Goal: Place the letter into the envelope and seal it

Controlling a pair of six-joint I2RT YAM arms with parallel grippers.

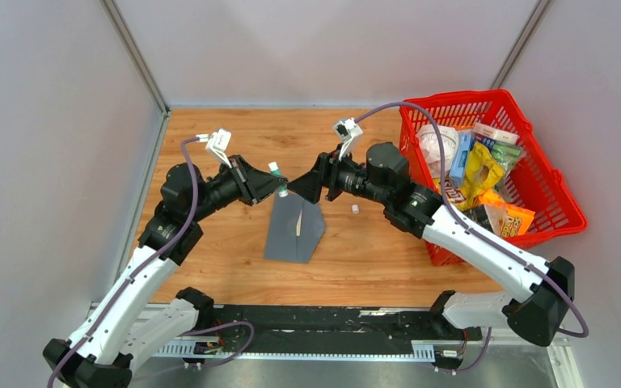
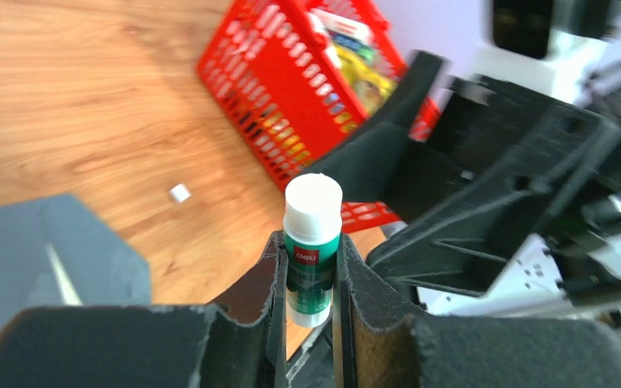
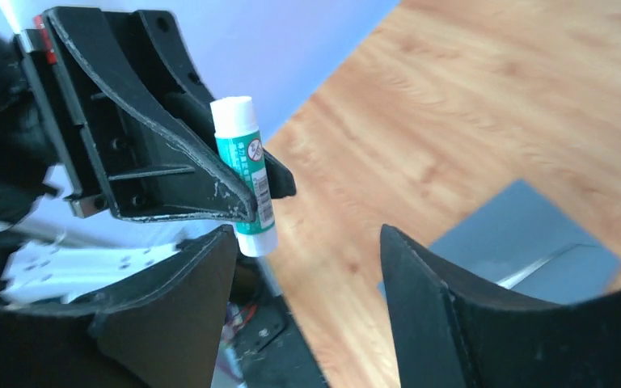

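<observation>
From my remote feed I see a wood-grain tabletop point(image 1: 202, 137) boxed in by plain pale grey walls point(image 1: 48, 121) on the left, back and right, with slim metal posts point(image 1: 133, 52) at both back corners. The light is soft and even.

Glue stick point(image 2: 313, 242) middle hidden between left jaws, white speck point(image 1: 355, 209) too small to identify

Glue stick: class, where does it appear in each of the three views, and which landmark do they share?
Top external: glue stick at centre, by the envelope's far end.
Left wrist: centre, between the left fingers.
Right wrist: upper left.
Shared landmark: the grey envelope.
</observation>
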